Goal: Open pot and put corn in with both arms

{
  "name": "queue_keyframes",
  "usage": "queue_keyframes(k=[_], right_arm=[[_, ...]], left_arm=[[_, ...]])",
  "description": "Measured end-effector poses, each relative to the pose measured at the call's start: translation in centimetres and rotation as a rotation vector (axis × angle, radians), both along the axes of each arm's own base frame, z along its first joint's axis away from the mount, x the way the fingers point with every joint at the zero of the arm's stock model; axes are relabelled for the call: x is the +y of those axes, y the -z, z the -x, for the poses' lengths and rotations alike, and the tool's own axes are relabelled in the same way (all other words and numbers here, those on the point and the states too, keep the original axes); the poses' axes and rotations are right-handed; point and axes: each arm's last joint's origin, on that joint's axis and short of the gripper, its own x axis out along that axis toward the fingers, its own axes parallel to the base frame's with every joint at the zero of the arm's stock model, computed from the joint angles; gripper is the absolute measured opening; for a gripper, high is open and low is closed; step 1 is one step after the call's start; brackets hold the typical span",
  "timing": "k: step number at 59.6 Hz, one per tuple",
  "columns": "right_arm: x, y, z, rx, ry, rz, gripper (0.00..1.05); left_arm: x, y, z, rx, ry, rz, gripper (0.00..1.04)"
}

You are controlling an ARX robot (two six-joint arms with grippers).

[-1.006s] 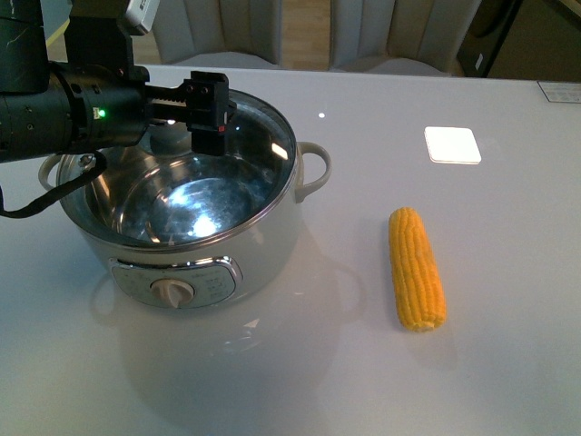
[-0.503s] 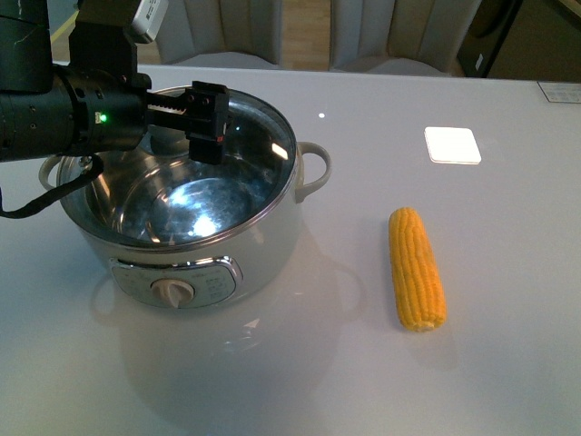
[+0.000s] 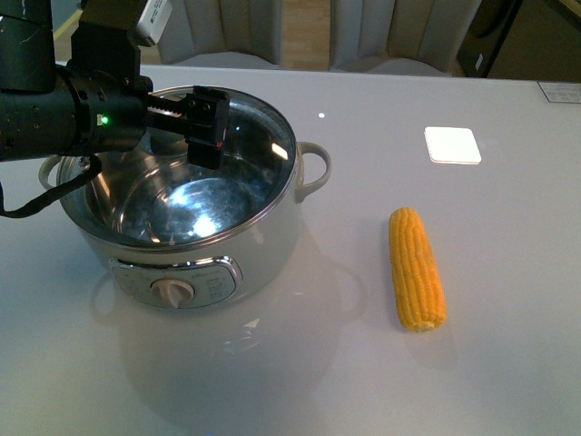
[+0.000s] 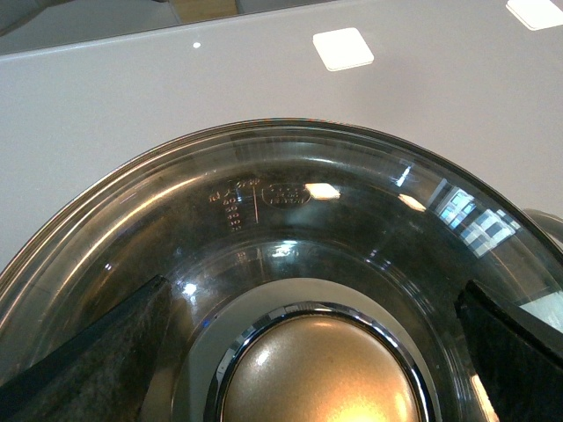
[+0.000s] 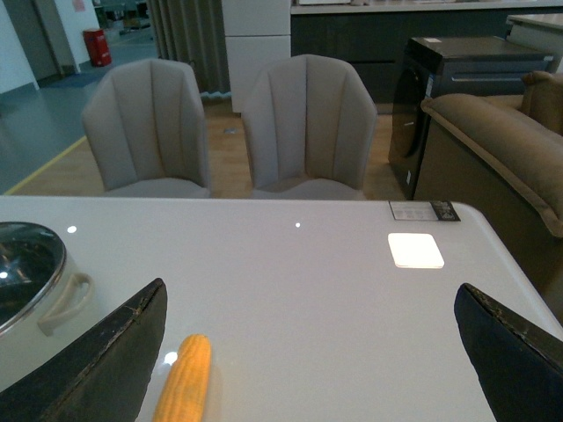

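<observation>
- Corn (image 3: 418, 269) lay bare on the worktop (image 3: 508, 363), at about 3 o'clock from the pot (image 3: 263, 245) and well apart from it. Its length ran from 12 to 6, with the narrower tip toward 12.
- The pot stood on the left part of the worktop, its dial (image 3: 172, 292) facing 6 o'clock and one loop handle (image 3: 313, 171) sticking out toward 3 o'clock.
- A glass lid (image 4: 264, 193) sat over the pot's mouth, and the shiny steel bowl showed through it.
- The left pincer (image 3: 211, 127) reached in from 9 o'clock and hung over the lid. In the left wrist view its fingers (image 4: 97, 352) stood wide on either side of the lid's beige knob (image 4: 321, 369), with a gap showing between each finger and the knob.
- The right pincer (image 5: 310, 299) appeared only in the right wrist view. Its fingers (image 5: 106, 352) were spread wide and held nothing, and the corn and the pot's handle lay in that view.
- A white square (image 3: 452, 144) lay flat on the worktop at 12 o'clock from the corn, apart from it.
- Two padded chairs (image 5: 308, 123) stood beyond the far edge of the worktop.
</observation>
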Motion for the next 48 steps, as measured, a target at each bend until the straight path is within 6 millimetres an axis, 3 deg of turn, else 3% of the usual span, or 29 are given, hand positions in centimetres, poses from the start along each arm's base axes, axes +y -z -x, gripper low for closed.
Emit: queue_keyframes(k=[16,35,48], right_arm=[[0.0,0.0,0.0,0.0,0.0,0.0,0.96],[0.0,0.0,0.0,0.0,0.0,0.0,0.96],[0.0,0.0,0.0,0.0,0.0,0.0,0.96]], left_arm=[[0.01,0.0,0.0,-0.003,0.002,-0.007,0.92],[-0.1,-0.09,-0.07,-0.007,0.001,-0.007,0.54],[-0.19,-0.11,-0.08,-0.01,0.0,-0.011,0.44]])
